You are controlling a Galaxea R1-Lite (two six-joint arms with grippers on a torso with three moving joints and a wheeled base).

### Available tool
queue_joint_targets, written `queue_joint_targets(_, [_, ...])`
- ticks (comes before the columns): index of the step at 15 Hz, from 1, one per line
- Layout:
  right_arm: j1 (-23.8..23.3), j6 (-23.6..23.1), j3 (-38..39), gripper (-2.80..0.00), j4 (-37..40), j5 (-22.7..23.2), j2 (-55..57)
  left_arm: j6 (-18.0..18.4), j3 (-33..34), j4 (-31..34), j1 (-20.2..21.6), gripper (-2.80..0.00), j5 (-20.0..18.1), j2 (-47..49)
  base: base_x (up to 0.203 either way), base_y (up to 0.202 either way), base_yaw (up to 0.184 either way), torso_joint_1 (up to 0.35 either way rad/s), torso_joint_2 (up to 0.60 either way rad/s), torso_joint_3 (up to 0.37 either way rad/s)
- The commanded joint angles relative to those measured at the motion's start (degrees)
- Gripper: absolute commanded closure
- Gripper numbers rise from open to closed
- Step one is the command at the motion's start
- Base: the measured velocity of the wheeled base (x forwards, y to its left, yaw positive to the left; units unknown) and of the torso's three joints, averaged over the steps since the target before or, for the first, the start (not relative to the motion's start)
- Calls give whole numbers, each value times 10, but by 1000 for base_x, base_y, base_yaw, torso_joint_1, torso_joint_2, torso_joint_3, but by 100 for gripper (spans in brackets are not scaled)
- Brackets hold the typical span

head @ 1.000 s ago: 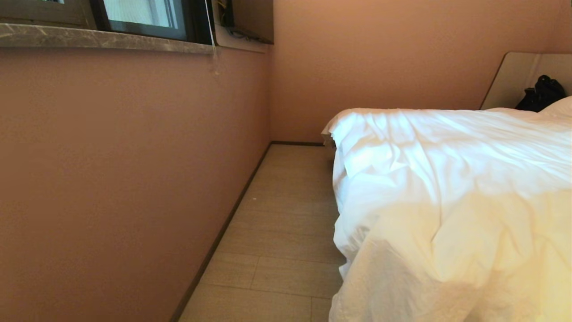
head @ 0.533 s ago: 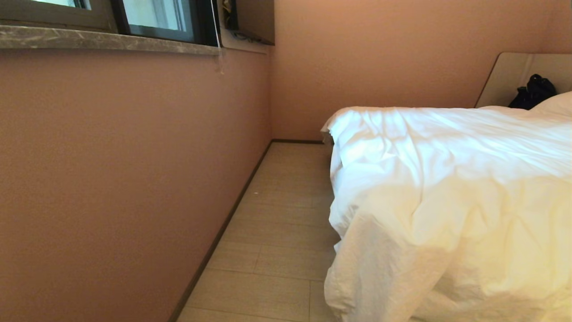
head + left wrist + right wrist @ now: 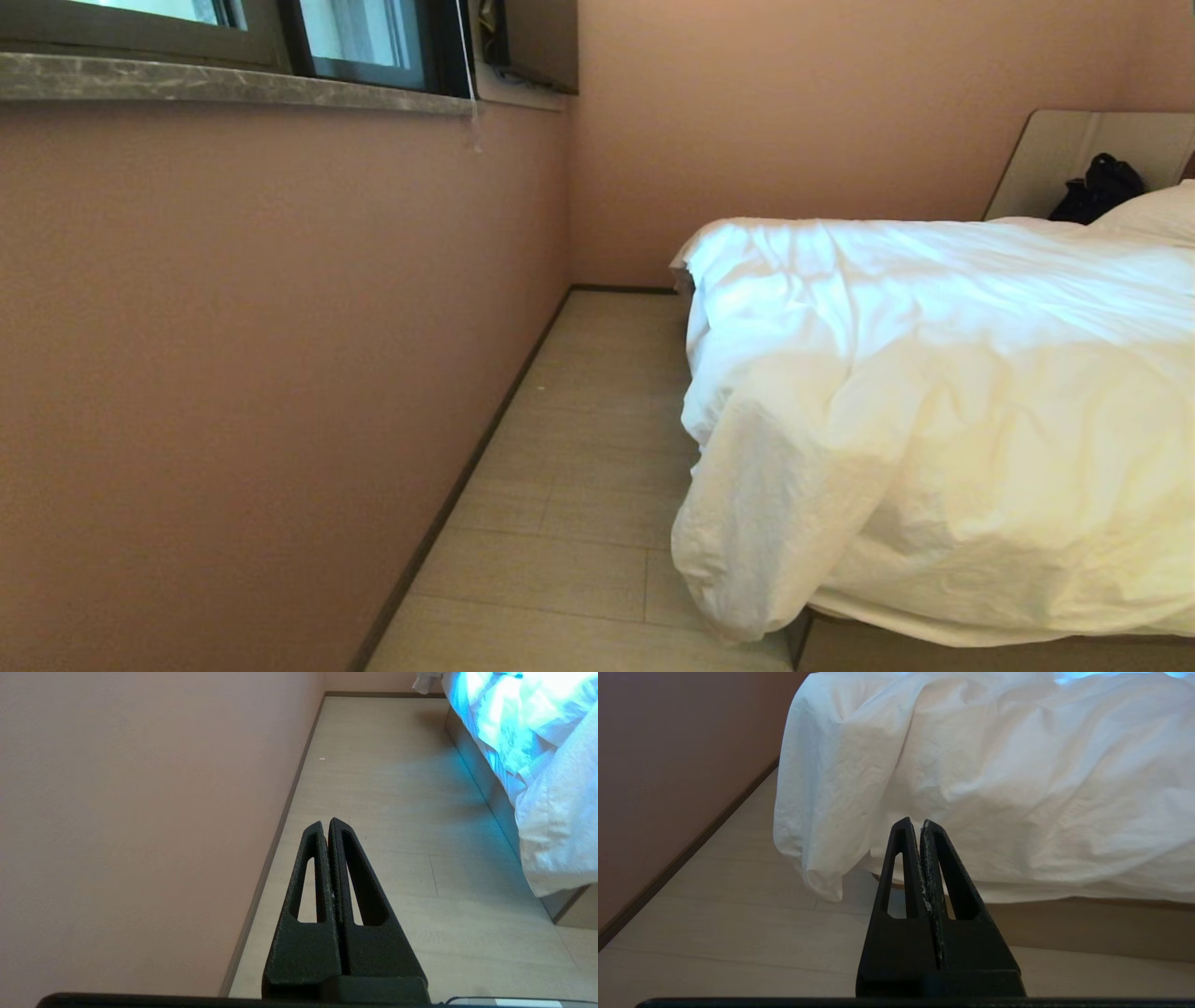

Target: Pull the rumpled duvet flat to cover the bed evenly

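Note:
The white, creased duvet (image 3: pixel 934 392) lies over the bed and fills the right half of the head view. Its near corner (image 3: pixel 738 560) droops over the bed's foot corner, almost to the floor. Below it shows a strip of the tan bed base (image 3: pixel 980 653). Neither arm appears in the head view. My left gripper (image 3: pixel 325 822) is shut and empty, hanging over the floor strip beside the wall, with the duvet (image 3: pixel 551 812) off to one side. My right gripper (image 3: pixel 914 822) is shut and empty, pointing at the duvet's hanging edge (image 3: pixel 971 788) from a short way off, clear of the cloth.
A pink wall (image 3: pixel 233 373) with a stone windowsill (image 3: pixel 215 84) runs along the left. Between it and the bed lies a narrow strip of pale plank floor (image 3: pixel 579 467). At the far right a pillow (image 3: pixel 1158 213), a dark bag (image 3: pixel 1088 191) and the beige headboard surround (image 3: pixel 1055 154) show.
The whole head view has shifted: the bed now looks farther and higher, and the duvet's hanging corner and the bed base have come into sight. Nothing on the bed has moved.

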Motion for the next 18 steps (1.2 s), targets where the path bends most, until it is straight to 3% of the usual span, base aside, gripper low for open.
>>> queue_joint_targets(1, [0,0,0,0,-1,0,1,0,0,0,0,0,0,1,-188,0,1,-2,2,2])
queue_joint_targets(5, [0,0,0,0,0,0,1,-3,0,0,0,0,0,1,-169,0,2,-1,2,4])
queue_joint_targets(18, [0,-2,0,0,1,-1,0,-4,0,0,0,0,0,0,0,0,0,0,0,0])
